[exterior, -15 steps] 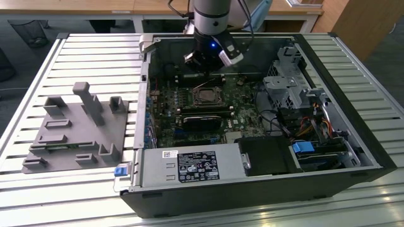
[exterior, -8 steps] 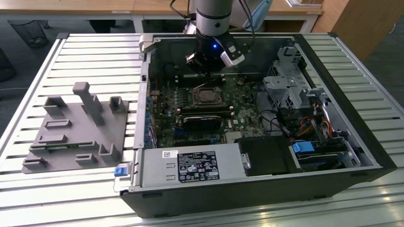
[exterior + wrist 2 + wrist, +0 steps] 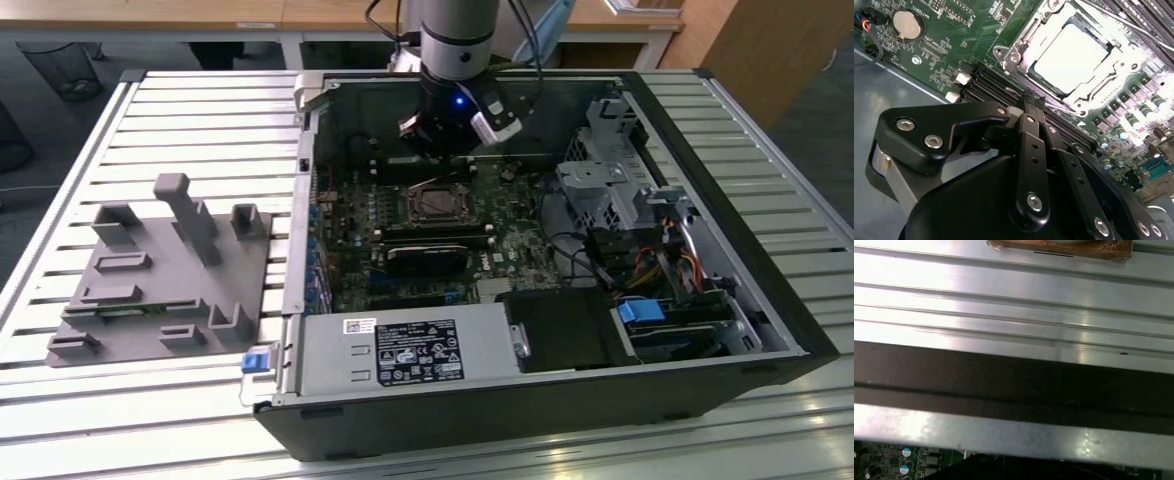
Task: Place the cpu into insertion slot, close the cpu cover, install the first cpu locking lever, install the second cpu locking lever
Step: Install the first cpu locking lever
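Observation:
In the second wrist view the cpu [image 3: 1071,57] lies flat in the insertion slot, its pale metal top glaring under the light. The silvery cpu cover [image 3: 1019,42] lies down around it as a frame. My gripper [image 3: 1031,100] is shut, its black fingers pressed together, with the tips at the socket's edge beside a thin metal rod [image 3: 1061,106]. Whether they touch the rod I cannot tell. In the exterior view the gripper [image 3: 447,150] hangs inside the open computer case, just behind the insertion slot [image 3: 437,206] on the green board.
Long black memory slots [image 3: 986,82] and a coin battery [image 3: 906,25] lie near the fingers. A black block [image 3: 427,258], the power supply [image 3: 400,350] and drive cages [image 3: 614,185] crowd the case. A grey fixture [image 3: 160,270] sits on the slatted table [image 3: 1014,295] at the exterior view's left.

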Tool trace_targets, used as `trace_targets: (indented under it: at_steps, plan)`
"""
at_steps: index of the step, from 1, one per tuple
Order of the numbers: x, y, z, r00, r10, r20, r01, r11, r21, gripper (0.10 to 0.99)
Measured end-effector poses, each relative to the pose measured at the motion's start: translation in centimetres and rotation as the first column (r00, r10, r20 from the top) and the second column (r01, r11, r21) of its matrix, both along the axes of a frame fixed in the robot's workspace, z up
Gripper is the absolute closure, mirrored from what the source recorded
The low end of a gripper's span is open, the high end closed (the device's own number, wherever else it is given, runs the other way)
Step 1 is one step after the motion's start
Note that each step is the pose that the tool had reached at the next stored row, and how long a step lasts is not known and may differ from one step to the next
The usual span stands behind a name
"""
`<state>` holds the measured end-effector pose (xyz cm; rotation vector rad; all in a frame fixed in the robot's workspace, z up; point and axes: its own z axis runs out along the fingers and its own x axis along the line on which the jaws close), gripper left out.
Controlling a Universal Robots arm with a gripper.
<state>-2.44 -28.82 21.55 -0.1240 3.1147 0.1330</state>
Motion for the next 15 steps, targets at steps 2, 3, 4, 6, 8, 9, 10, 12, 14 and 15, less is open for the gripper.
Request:
trace_targets:
  at_steps: [2,3,4,6,8,9,10,12,14,15]
  plan:
    - [0.14,0.00,-0.16,1.0000,-0.007,-0.0001,0.007,1.0000,0.000,0.965]
    - [0.19,0.00,-0.25,1.0000,-0.010,-0.0001,0.010,1.0000,0.000,0.965]
    - [0.23,0.00,-0.35,0.9999,-0.011,-0.0001,0.011,0.9999,0.000,0.965]
    - [0.25,0.00,-0.58,0.9999,-0.012,-0.0001,0.012,0.9999,0.000,0.965]
    - [0.27,0.00,-0.86,0.9999,-0.012,-0.0001,0.012,0.9999,0.000,0.965]
    - [0.28,0.00,-1.01,0.9999,-0.012,-0.0001,0.012,0.9999,0.000,0.965]
    - [0.29,0.00,-1.13,0.9999,-0.012,-0.0001,0.012,0.9999,0.000,0.965]
    - [0.32,0.00,-1.33,0.9999,-0.012,-0.0001,0.012,0.9999,0.000,0.965]
    - [0.34,0.00,-1.46,0.9999,-0.012,-0.0001,0.012,0.9999,0.000,0.965]
    - [0.35,0.00,-1.53,0.9999,-0.012,-0.0002,0.012,0.9999,0.000,0.965]
